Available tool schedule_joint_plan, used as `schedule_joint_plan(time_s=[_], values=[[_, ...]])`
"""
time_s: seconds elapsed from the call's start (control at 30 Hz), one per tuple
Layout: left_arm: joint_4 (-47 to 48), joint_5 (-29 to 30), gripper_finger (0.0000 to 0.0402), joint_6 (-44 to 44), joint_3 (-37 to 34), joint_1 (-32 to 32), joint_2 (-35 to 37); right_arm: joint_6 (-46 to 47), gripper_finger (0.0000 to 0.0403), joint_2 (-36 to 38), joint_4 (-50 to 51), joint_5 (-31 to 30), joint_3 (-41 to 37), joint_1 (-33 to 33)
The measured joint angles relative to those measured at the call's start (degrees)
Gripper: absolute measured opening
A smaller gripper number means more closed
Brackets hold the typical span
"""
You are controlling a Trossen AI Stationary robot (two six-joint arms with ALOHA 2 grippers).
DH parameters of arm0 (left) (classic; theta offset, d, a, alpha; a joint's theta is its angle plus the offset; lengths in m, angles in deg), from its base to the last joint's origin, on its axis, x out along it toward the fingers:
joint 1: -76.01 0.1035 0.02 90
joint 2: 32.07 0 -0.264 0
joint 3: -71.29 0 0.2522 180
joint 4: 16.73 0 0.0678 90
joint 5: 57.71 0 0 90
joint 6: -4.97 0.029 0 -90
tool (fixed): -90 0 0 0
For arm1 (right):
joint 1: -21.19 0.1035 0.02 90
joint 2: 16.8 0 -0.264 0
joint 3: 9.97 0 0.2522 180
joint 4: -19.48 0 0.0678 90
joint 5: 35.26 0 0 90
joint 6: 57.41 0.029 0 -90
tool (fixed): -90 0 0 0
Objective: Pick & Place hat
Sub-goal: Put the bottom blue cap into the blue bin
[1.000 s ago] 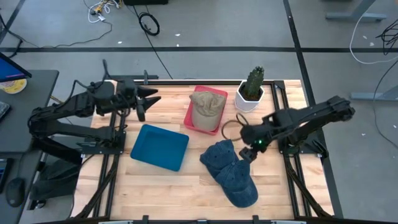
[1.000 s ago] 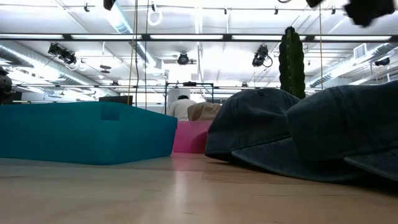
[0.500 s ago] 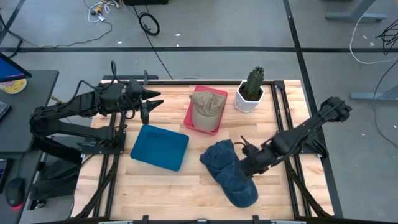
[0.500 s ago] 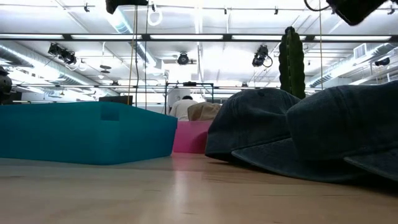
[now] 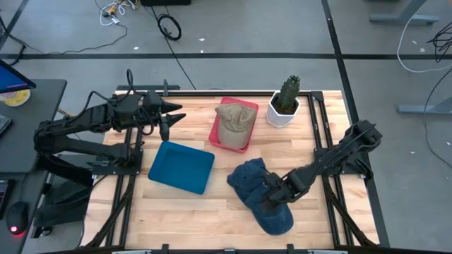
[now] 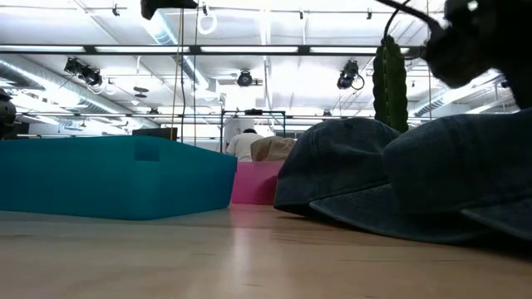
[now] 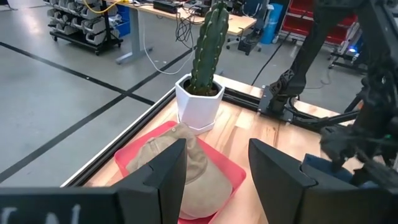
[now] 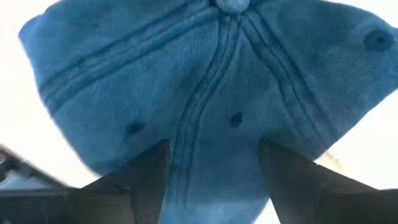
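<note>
High view, layout: two dark blue hats overlap on the desk (image 5: pixel 183 208); near hat (image 5: pixel 272 208) towards the front edge, second blue hat (image 5: pixel 248 176) just behind it.
Bins: teal bin (image 5: pixel 181 166) empty; pink bin (image 5: pixel 233 127) holds a tan hat (image 5: pixel 235 120); potted cactus (image 5: pixel 285 102) beside it.
Right gripper (image 5: pixel 270 200): low over the near hat's crown, fingers spread wide either side of it, not closed on anything.
Left gripper (image 5: pixel 171 115): parked above the desk's far left corner, jaws partly open, empty.
Step in hand: approach to grasp, by my reading.
Next move calls for: settling onto the crown, pinching only one hat's fabric, lifting clear of its neighbour, probably to the teal bin.
</note>
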Motion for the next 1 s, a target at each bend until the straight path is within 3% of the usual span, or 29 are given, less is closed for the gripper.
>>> schedule_joint_plan(time_s=[0.4,0.53,0.7,1.0], values=[[0.0,0.0,0.0177,-2.7,0.0,0.0,0.0,-7.0,0.0232,-7.9,-4.7,0.3,0.1,0.0],[-0.1,0.0,0.0177,-3.7,0.0,0.0,0.0,-8.4,0.0163,-8.2,-4.2,0.3,0.1,-0.1],[-0.1,0.0,0.0177,-3.7,0.0,0.0,0.0,-11.1,0.0021,-8.1,-3.9,0.3,0.1,-0.1],[-0.1,0.0,0.0177,-3.8,0.0,0.0,0.0,-11.4,0.0004,-4.1,0.3,-1.2,2.4,0.3]])
